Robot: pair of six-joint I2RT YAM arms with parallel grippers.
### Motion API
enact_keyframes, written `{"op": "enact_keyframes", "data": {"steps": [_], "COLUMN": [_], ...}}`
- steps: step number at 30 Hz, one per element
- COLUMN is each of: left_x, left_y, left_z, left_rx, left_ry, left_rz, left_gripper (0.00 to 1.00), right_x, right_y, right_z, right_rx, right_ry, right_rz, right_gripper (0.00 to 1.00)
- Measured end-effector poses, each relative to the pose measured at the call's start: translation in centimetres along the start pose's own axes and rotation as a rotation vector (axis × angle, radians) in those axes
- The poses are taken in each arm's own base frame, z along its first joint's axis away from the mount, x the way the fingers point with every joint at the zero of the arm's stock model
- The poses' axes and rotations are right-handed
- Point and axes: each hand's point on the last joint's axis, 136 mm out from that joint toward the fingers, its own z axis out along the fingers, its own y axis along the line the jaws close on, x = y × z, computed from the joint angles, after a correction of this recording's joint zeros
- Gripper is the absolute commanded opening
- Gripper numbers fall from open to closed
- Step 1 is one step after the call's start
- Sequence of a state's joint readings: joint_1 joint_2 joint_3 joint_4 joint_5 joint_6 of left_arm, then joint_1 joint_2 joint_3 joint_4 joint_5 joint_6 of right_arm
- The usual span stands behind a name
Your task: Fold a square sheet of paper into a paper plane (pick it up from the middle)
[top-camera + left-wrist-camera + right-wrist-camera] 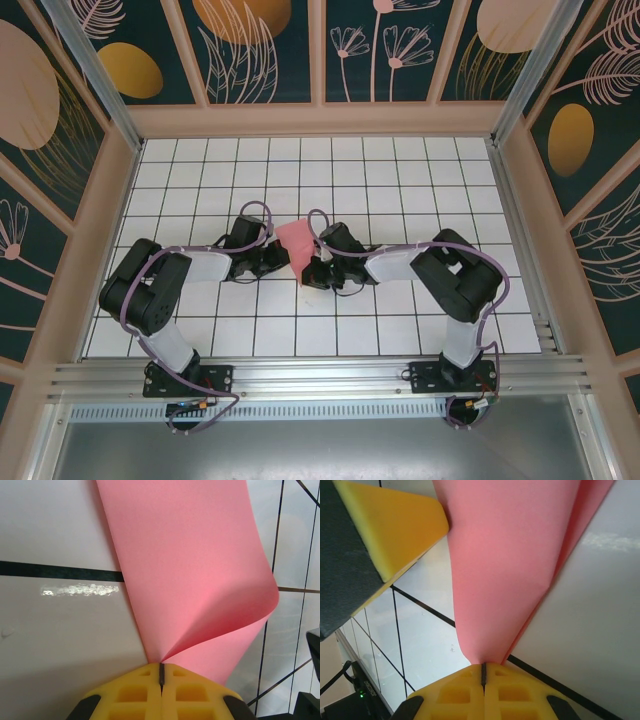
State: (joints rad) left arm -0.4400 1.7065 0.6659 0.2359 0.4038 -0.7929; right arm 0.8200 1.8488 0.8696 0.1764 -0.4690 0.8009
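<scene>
The square sheet of paper (296,241) is salmon-pink and is held between both grippers on the middle of the white grid table. It is bent over on itself, with one flap curling to the right (200,570). My left gripper (161,665) is shut on a pinched point of the sheet, and in the top view the left gripper (281,259) sits at the sheet's left side. My right gripper (483,665) is shut on another doubled-over part of the sheet (505,565); in the top view the right gripper (313,271) is at the sheet's lower right. The paper plane is not yet finished.
The two grippers sit almost touching; a yellow finger of the left gripper (395,530) shows close by in the right wrist view. Patterned walls (320,50) and an aluminium frame enclose the tiled table (400,170). Purple cables loop over both arms.
</scene>
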Motion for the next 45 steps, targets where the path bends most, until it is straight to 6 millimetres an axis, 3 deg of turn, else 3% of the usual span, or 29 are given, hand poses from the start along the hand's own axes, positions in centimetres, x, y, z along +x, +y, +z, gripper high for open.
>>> {"op": "enact_keyframes", "data": {"steps": [17, 31, 36, 40, 45], "left_x": [-0.1, -0.2, -0.5, -1.4, -2.4], "left_y": [0.0, 0.0, -0.1, -1.3, -3.6], "left_z": [0.0, 0.0, -0.1, -0.8, -2.1], "left_rx": [-0.013, -0.018, -0.029, -0.011, 0.059], "left_ry": [-0.004, -0.003, -0.010, -0.042, -0.083], "left_rz": [0.005, 0.005, 0.010, 0.028, 0.059], "left_gripper": [0.06, 0.07, 0.13, 0.21, 0.24], "right_x": [-0.8, -0.3, -0.4, -0.4, -0.4], "right_y": [1.4, -0.2, -0.2, -0.3, -0.3], "right_z": [-1.0, 0.2, 0.2, 0.2, 0.2], "right_rx": [-0.025, 0.006, 0.010, 0.013, 0.018], "right_ry": [-0.042, -0.016, -0.020, -0.022, -0.024], "right_rz": [-0.057, -0.040, -0.039, -0.039, -0.038], "right_gripper": [0.04, 0.03, 0.03, 0.03, 0.03]}}
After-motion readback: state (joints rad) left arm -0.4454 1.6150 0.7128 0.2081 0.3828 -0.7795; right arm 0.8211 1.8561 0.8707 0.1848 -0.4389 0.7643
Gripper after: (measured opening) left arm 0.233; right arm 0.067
